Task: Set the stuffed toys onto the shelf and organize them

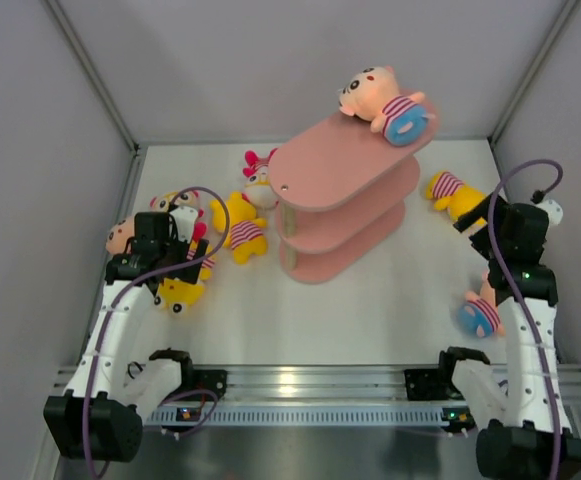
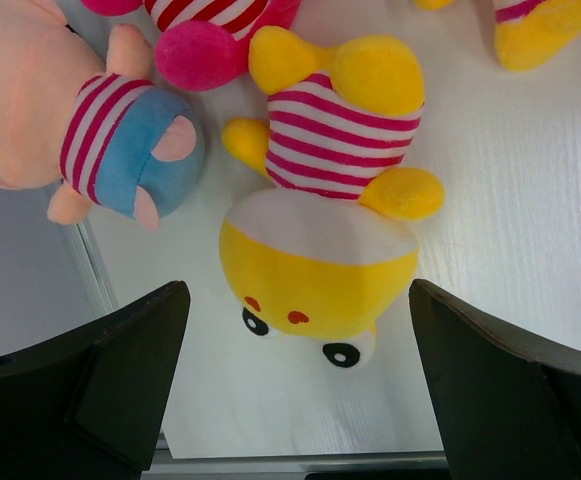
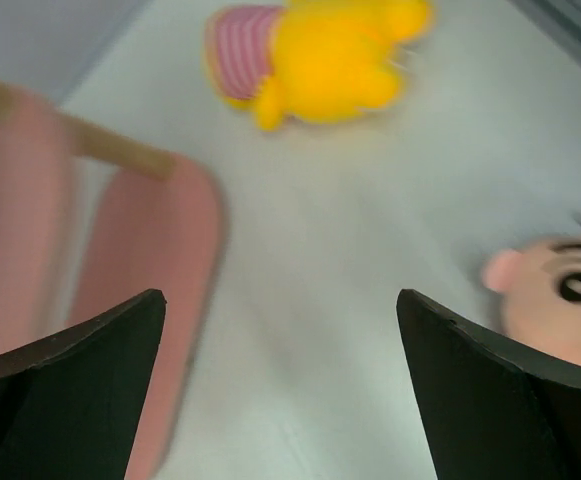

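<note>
Shelf status: one peach toy [image 1: 385, 105] lay on the shelf [image 1: 345, 195] top tier, other toys [image 1: 240, 228] sat on the table [image 1: 370, 310].
Left gripper [image 2: 297, 305] gaped wide, empty, over yellow toy [image 2: 315, 265]; right gripper [image 3: 280, 305] was wide open too, holding nothing, beside shelf.

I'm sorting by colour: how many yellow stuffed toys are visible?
3. One yellow toy lies beneath the left arm, one just left of the shelf, and one right of it. The left arm may hide more.
</note>
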You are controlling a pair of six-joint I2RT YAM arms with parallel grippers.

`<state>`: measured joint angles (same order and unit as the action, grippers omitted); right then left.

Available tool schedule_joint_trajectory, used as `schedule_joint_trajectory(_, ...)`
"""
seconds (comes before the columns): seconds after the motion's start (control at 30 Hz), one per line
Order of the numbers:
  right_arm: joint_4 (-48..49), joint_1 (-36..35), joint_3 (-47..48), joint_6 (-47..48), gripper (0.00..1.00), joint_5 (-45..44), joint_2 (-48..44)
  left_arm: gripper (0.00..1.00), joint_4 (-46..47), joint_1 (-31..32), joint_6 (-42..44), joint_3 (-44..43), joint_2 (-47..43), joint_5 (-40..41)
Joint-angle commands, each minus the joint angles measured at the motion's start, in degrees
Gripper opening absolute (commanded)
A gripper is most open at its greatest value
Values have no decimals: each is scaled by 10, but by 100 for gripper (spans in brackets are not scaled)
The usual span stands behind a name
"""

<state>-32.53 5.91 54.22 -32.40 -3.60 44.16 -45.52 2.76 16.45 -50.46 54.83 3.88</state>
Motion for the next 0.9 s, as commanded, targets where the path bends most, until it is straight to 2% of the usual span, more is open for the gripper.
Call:
schedule_joint_trajectory(0.0, -63, 84, -50, -46, 100, -127, 12, 98, -2, 0, 7, -6, -17, -8)
schedule_joint_trajectory(0.03, -63, 104, -62, -53, 99, -159, 11, 98, -3, 0, 8, -3, -18, -8)
schedule_joint_trajectory(0.07, -56, 143, -88, -59, 99, -164, 8, 98, -3, 0, 8, -3, -18, -10)
schedule_joint_trajectory(0.17, -40, 200, -138, -83, 99, -176, 3, 98, -4, 0, 10, -3, -17, -12)
schedule_joint_trajectory(0.33, 9, 235, -198, -117, 99, -254, 33, 98, -6, 0, 9, -7, -17, -10)
schedule_joint_trajectory(0.57, 63, 237, -228, -115, 99, -210, 116, 98, -15, 0, 4, -10, -25, -1)
schedule_joint_trajectory(0.6, 73, 237, -234, -111, 93, -209, 117, 98, -18, 0, 4, -12, -28, -1)
schedule_joint_trajectory(0.63, 81, 237, -241, -106, 65, -202, 116, 98, -21, 0, 4, -16, -27, -1)
schedule_joint_trajectory(0.73, 97, 237, -249, -78, 22, -172, 88, 98, -38, 0, 6, -35, -29, -7)
schedule_joint_trajectory(0.83, 108, 237, -232, -15, 0, -84, 24, 97, -68, 0, 6, -76, -33, -30)
schedule_joint_trajectory(0.87, 108, 236, -218, -7, 0, -62, 4, 97, -79, 0, 7, -90, -33, -36)
